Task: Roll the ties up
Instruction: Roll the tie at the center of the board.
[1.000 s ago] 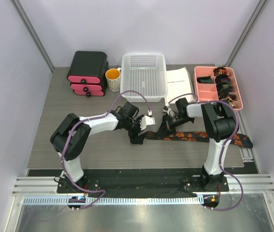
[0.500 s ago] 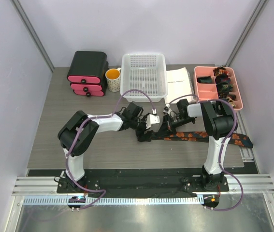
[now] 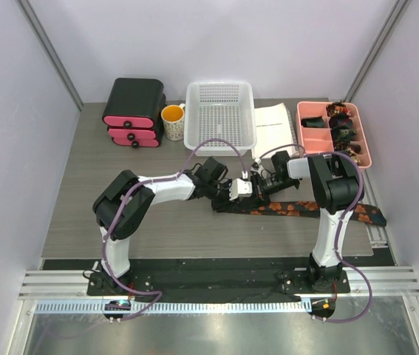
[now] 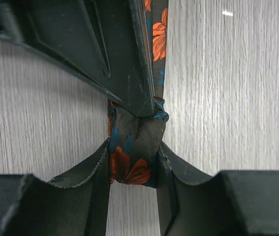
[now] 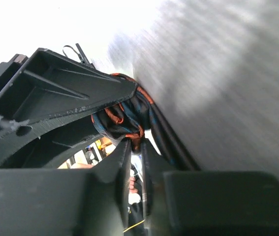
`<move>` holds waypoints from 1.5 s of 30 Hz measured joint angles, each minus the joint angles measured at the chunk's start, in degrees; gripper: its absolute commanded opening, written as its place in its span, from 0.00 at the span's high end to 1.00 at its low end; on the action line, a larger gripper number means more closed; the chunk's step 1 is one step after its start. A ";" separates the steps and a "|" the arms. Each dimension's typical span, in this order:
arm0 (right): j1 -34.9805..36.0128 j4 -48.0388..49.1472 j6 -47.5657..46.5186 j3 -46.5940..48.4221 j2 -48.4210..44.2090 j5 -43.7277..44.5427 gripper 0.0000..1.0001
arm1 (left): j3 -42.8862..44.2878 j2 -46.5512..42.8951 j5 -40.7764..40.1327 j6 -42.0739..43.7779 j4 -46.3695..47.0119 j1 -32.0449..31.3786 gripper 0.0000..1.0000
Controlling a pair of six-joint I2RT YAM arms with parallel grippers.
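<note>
Both jaws clamp the tie, which trails to the table's right edge.

No text, label, brand, number or sign can be read. Printed lines are seen on a white sheet lying on the desk, but they are too small to be made out.

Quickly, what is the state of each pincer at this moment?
Left pincer: closed on the rolled end of the tie.
Right pincer: closed on the same tie.
</note>
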 measured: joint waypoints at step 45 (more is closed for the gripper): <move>5.88 10.45 6.93 1.07 0.11 4.85 0.99 | -4.39 -4.85 6.73 -9.35 -5.60 11.50 0.15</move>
